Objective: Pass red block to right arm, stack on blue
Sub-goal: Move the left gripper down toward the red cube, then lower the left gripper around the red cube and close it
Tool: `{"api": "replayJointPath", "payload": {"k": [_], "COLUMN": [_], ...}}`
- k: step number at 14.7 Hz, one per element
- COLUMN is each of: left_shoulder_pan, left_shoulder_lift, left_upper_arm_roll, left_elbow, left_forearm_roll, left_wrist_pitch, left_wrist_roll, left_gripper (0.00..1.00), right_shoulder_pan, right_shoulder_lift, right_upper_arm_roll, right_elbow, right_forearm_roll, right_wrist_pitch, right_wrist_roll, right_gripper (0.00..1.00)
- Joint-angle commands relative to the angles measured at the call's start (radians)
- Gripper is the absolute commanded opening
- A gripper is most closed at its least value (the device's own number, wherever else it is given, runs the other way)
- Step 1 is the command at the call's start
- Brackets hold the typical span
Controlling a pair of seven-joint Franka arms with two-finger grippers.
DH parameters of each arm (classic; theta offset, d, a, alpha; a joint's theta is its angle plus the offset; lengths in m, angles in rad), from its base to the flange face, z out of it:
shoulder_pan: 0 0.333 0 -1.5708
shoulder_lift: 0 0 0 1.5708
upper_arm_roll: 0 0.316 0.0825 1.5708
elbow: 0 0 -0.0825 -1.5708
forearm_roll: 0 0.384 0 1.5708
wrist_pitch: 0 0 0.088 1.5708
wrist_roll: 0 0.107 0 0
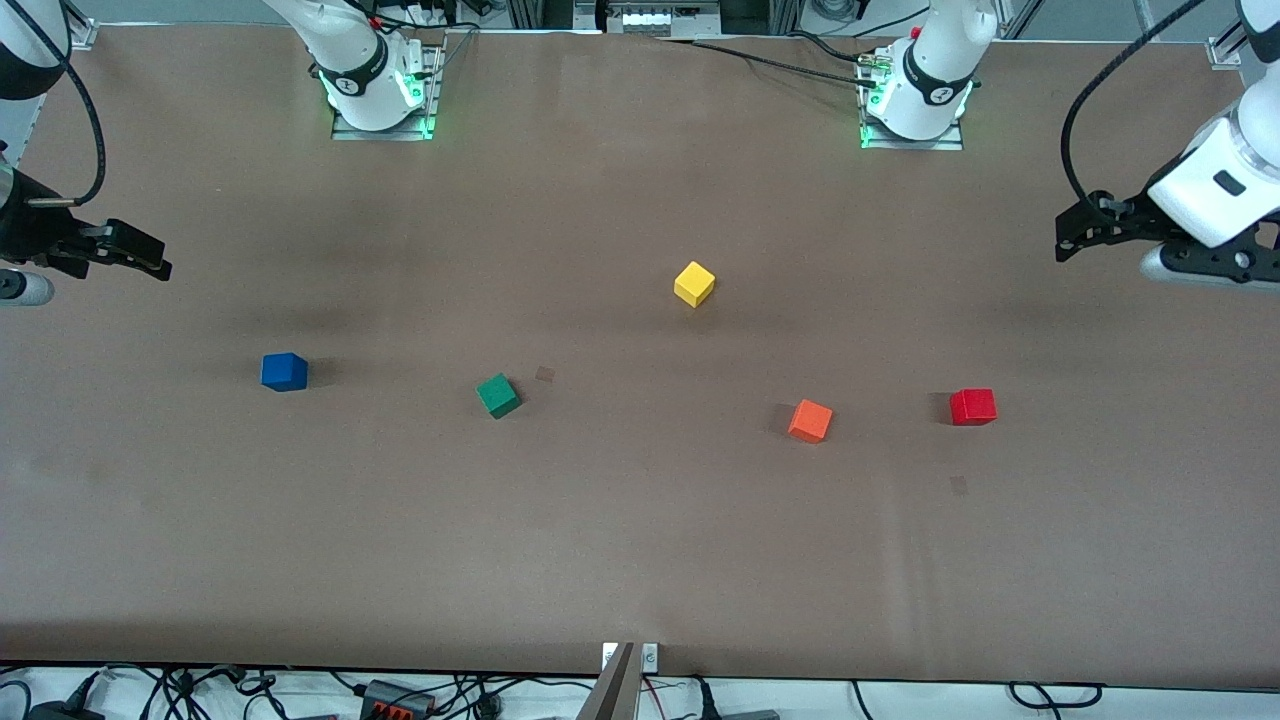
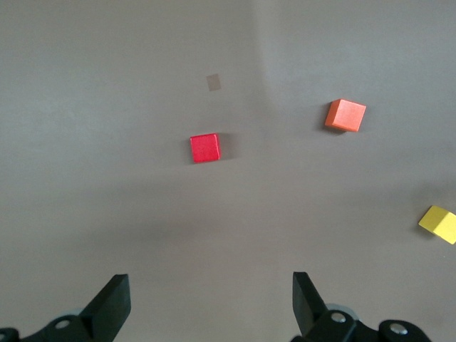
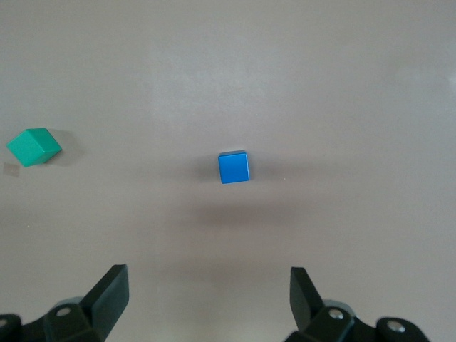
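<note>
The red block [image 1: 972, 407] sits on the table toward the left arm's end; it also shows in the left wrist view [image 2: 205, 148]. The blue block [image 1: 284, 372] sits toward the right arm's end and shows in the right wrist view [image 3: 234, 168]. My left gripper [image 1: 1068, 238] hangs open and empty over the table's left-arm end, apart from the red block, with its fingers wide in its wrist view [image 2: 210, 285]. My right gripper [image 1: 158, 258] [image 3: 206, 279] hangs open and empty over the table's right-arm end, apart from the blue block.
An orange block [image 1: 810, 420] lies beside the red one, toward the middle. A green block [image 1: 498, 395] lies between the blue and orange blocks. A yellow block [image 1: 694, 284] sits farther from the front camera, mid-table. The brown table [image 1: 640, 560] has its edge along the view's bottom.
</note>
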Motion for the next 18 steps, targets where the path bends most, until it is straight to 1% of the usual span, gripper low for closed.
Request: {"api": "replayJointPath", "payload": {"k": [1,3,4,5,8,10,13,14,16,18], "left_shoulder_pan": [0.02,0.029,0.026,0.026,0.031,0.04,0.049,0.049,0.05,0.05], "left_shoulder_lift": [0.133,0.182,0.229,0.269,0.381,0.411,0.4,0.4,0.403,0.405], "left_upper_arm_roll": [0.007,0.004,0.004,0.004,0.006,0.006,0.006,0.007,0.007,0.007], "left_elbow": [0.128,0.12,0.125,0.122,0.082,0.0,-0.2,-0.237,-0.291,-0.358], "left_forearm_roll": [-0.013,-0.013,-0.014,-0.013,-0.011,-0.013,-0.011,-0.01,-0.01,-0.011], "left_wrist_pitch": [-0.038,-0.031,-0.011,0.042,0.266,0.407,0.647,0.697,0.757,0.863], "left_wrist_roll": [0.028,0.033,0.023,0.019,0.009,-0.002,-0.045,-0.044,-0.044,-0.044], "left_gripper": [1.0,1.0,1.0,1.0,1.0,1.0,1.0,1.0,1.0,1.0], "right_shoulder_pan": [-0.01,-0.01,-0.008,-0.007,-0.002,-0.002,-0.002,-0.002,-0.002,-0.002], "right_shoulder_lift": [0.001,0.0,0.0,0.0,0.0,0.0,-0.002,-0.002,-0.002,-0.002], "right_upper_arm_roll": [0.008,0.009,0.009,0.009,0.011,0.012,0.015,0.015,0.015,0.015], "right_elbow": [0.004,0.006,0.006,0.006,0.006,0.009,0.01,0.01,0.01,0.01], "right_forearm_roll": [-0.012,-0.012,-0.012,-0.012,-0.012,-0.012,-0.01,-0.01,-0.01,-0.008], "right_wrist_pitch": [-0.009,-0.011,-0.014,-0.015,-0.017,-0.014,-0.011,-0.011,-0.014,-0.017], "right_wrist_roll": [0.0,0.0,0.0,0.0,0.0,0.0,0.0,0.0,0.0,0.0], "right_gripper": [1.0,1.0,1.0,1.0,1.0,1.0,1.0,1.0,1.0,1.0]}}
